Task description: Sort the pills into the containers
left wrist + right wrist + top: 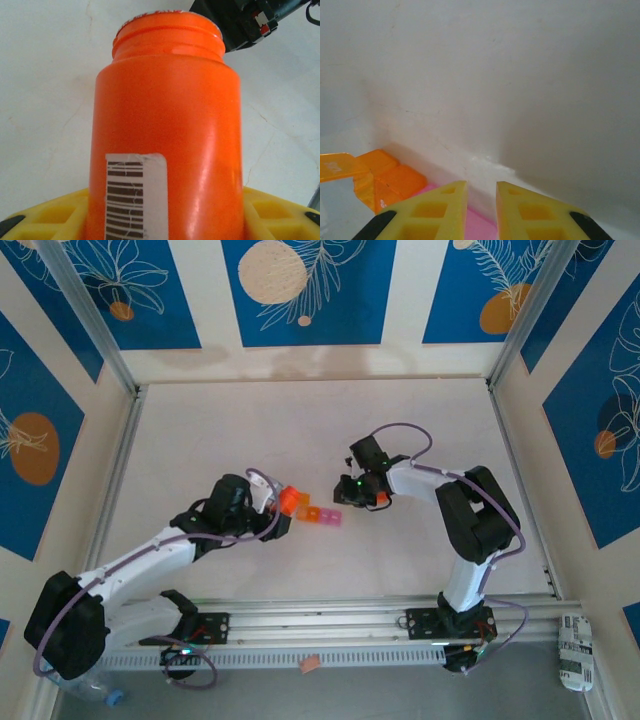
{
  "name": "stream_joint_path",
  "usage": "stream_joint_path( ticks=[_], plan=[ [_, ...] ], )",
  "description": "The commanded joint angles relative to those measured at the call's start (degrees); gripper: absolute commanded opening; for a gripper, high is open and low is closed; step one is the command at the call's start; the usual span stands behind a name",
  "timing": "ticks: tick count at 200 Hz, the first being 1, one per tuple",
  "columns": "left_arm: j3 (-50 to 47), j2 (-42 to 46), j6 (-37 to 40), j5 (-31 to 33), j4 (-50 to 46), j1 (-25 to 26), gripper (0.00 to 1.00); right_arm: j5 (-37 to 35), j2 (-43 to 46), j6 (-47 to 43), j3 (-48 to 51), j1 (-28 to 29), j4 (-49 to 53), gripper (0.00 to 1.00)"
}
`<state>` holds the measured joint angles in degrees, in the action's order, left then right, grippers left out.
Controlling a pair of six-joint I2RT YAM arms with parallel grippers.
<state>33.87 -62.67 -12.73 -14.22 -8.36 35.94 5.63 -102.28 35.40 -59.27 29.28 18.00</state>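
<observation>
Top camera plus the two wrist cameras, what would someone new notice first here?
The bright orange bottle with its barcode label, clamped between the left gripper's yellow fingers in the middle of the table. Just right of it lies a small strip of compartments, two orange, one with its lid flipped open, the rest pink. The right gripper hangs over a pink one, fingers nearly together.

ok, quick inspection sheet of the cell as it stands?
surface: white table, faint marks.
job's things: containers mid-table, orange end's lid open; orange bottle beside that end.
clutter: small orange scrap and crumpled wrapper beyond the near rail.
grippers: left gripper jaws clamped on the orange bottle; right gripper over the pink cubes, jaws a narrow gap apart, grip unclear.
cables: purple loops on both arms, off the containers.
surroundings: blue leaf-print panels.
</observation>
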Motion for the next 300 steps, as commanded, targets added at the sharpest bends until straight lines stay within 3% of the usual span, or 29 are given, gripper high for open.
stream_joint_path(
  ticks=[1,190,300],
  plan=[
    [-0.99,0.21,-1.29,0.81,0.43,0.98,0.00,2.02,-0.99,-0.83,-0.85,0.99,0.19,0.22],
    [-1.87,-5.16,-0.58,0.86,0.98,2.17,0.00,4.90,3.55,1.43,0.06,2.72,0.61,0.21],
    [4.18,-12.93,2.19,1.12,-3.13,3.01,0.00,4.72,6.06,1.43,2.57,4.20,0.63,0.21]
  ],
)
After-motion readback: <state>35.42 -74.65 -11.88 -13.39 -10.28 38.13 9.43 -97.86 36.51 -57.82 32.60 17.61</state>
